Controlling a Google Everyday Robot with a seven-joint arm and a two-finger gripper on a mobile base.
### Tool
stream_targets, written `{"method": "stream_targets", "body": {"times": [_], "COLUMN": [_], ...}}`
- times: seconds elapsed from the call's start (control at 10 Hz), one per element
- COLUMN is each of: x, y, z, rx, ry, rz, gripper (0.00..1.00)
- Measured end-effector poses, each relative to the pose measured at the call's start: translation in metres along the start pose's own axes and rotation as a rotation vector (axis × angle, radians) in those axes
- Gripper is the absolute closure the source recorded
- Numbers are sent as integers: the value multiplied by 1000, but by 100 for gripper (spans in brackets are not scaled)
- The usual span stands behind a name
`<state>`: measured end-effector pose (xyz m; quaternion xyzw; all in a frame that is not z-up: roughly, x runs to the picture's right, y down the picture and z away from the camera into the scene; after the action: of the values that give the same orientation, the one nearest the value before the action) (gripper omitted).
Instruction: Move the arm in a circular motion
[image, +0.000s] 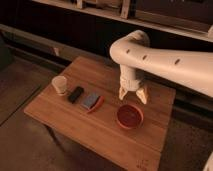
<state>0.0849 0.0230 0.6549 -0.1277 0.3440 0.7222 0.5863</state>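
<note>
Arm (165, 57) over the table (100, 137), hand (133, 98) spread-fingered near the red bowl (130, 116).

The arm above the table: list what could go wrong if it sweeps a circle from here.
1. The pincer hangs open close to the red bowl; a dipping sweep could clip its rim.
2. A wider, low circle might knock over the paper cup.

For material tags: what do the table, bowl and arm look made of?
Table: wood, warm brown, faint grain lines. Bowl: red, smooth; plastic or ceramic, unclear. Arm: glossy white, probably plastic; its gripper hangs open near the bowl.
</note>
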Motion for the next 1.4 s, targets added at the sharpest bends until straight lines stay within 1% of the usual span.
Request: {"method": "stream_targets", "body": {"times": [0.1,0.2,0.3,0.4,0.5,0.6,0.7,0.8,0.9,1.0,1.1,1.2,1.3,1.4], "x": [-14,-25,-40,-46,-52,-53,-48,-42,-24,-13,4,14,27,31], "y": [17,23,23,15,-3,-20,-41,-58,-82,-89,-93,-88,-78,-60], "z": [-6,-12,-18,-21,-23,-25,-23,-21,-17,-15,-12,-9,-5,-4], "rx": [6,9,8,5,-6,-26,-43,-46,-47,-49,-36,-30,-11,-1], "ry": [-2,-7,-6,-4,-2,0,6,2,-7,-15,-26,-36,-45,-51], "rz": [-11,-6,16,41,88,138,188,221,253,257,240,215,168,121], "gripper": [35,35,35,35,35,35,35,35,35,35,35,35,35,35]}}
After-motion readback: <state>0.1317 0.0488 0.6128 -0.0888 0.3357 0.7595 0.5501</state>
